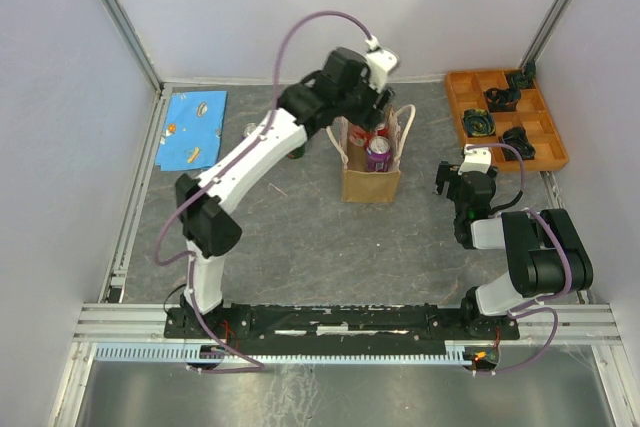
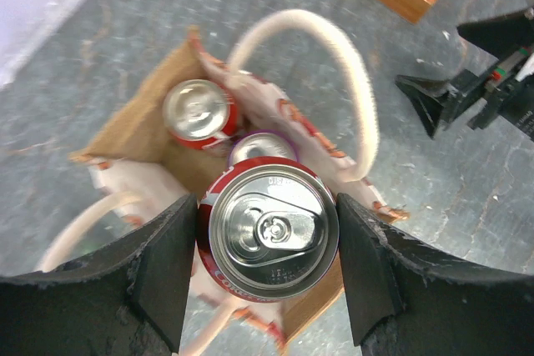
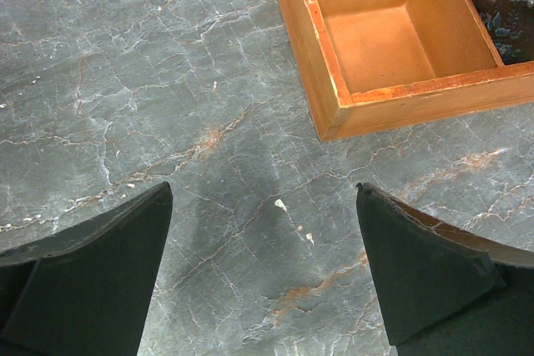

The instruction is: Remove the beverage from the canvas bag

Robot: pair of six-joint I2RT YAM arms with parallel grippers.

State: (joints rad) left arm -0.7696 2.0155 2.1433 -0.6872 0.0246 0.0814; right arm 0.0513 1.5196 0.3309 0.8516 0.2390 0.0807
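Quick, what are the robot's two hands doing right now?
Left gripper: closed, holding the round red metal drink can.
Right gripper: open, holding nothing.

Coarse tan woven cloth formed the canvas bag (image 2: 133, 122), with soft white rope handles (image 2: 355, 77). Above the bag, the red can (image 2: 274, 227) was glossy, its metal lid polished bright. The left gripper (image 2: 267, 243) had matt black, rough-edged pads (image 2: 158, 264).

White rope handles (image 2: 355, 72) flank the canvas bag's (image 2: 133, 131) mouth, with two cans (image 2: 197, 112) crowding the inside.
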